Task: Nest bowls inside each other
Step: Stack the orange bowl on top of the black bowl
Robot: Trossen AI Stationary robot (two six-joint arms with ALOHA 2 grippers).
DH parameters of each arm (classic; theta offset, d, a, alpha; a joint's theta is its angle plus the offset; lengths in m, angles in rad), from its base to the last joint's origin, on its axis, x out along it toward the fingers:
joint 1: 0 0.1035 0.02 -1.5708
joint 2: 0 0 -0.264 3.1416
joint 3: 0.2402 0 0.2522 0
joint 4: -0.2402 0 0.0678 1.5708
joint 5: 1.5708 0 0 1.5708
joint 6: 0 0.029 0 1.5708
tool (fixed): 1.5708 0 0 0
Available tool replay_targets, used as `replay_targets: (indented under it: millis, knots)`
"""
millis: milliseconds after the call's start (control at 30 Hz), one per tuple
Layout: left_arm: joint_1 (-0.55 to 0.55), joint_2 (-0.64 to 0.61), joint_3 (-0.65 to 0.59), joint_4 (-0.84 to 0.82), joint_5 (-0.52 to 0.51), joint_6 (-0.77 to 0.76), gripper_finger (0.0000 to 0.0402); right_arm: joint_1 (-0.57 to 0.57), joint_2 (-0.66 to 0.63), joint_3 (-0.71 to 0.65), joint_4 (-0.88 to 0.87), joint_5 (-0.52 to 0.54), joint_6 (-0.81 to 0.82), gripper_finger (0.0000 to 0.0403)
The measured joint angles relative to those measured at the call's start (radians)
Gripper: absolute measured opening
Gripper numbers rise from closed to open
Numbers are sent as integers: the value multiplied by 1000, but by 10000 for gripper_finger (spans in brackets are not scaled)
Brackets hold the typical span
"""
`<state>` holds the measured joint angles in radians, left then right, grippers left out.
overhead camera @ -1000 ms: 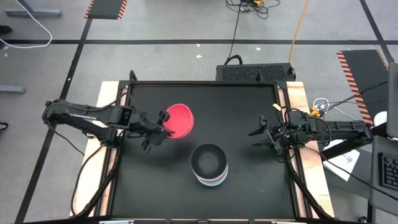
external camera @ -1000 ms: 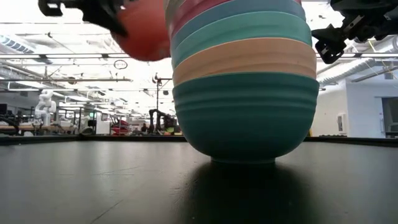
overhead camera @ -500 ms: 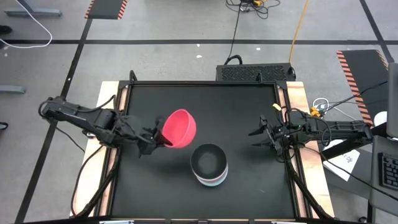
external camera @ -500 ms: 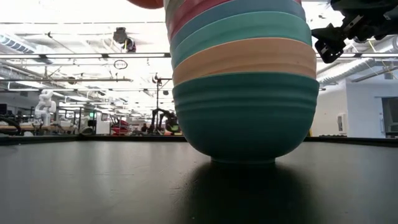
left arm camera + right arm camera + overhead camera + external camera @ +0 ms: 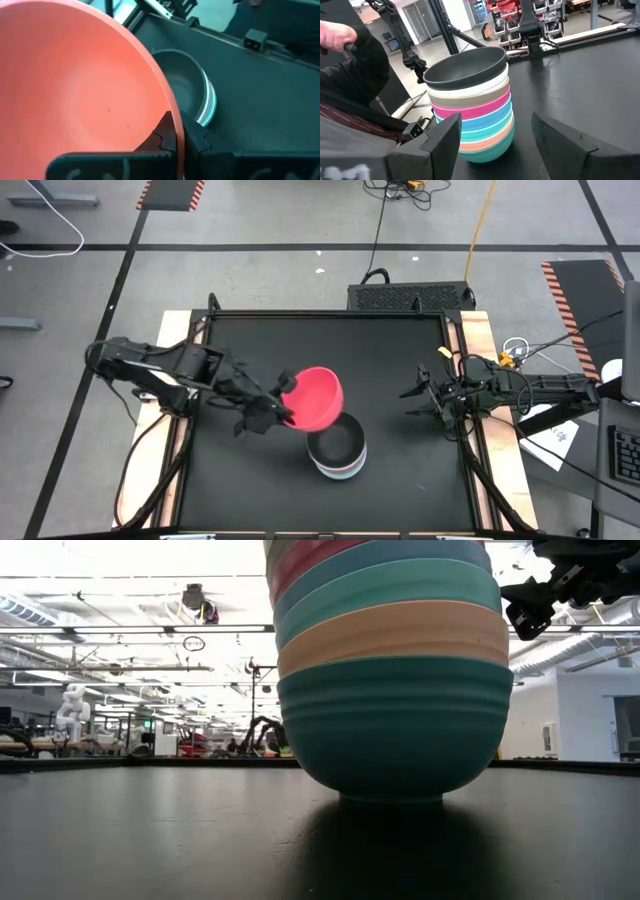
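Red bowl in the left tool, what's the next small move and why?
Probably carry the red bowl a little farther until it is centred over the stack, because it hangs tilted, overlapping only the rim of the top black bowl.

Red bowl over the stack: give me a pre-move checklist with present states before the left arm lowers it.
1. Left gripper shut on the red bowl rim: ok.
2. Red bowl centred over the black bowl topping the stack: not ok, it overlaps only the stack's upper-left edge in the high view.
3. Red bowl level: not ok, tilted.
4. Stack upright on the table: ok.
5. Right gripper open, clear of the stack at the table's right edge: ok.
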<state>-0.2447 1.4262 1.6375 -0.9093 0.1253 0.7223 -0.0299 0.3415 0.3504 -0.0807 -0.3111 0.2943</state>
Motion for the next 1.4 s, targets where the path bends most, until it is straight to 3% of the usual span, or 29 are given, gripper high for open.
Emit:
replay_targets:
  millis: [200, 433, 633, 900, 1200, 1400]
  knots:
    - [24, 154, 141, -90, 77, -13, 2, 0, 0, 0, -8, 0, 0, 235]
    - [10, 327, 330, -294, -8, -75, 2, 0, 0, 0, -14, 0, -1, 235]
    - [-37, 383, 414, -322, -44, -62, 2, 0, 0, -22, -3, 0, -7, 235]
    - [-37, 389, 427, -322, 6, -113, 2, 0, -1, -83, 24, 0, 5, 235]
    - [-37, 400, 428, -315, 22, -130, 2, 0, -2, -116, 251, -2, -25, 235]
    - [-37, 447, 426, -325, 35, -126, 2, 4, -7, -117, 249, -5, -39, 235]
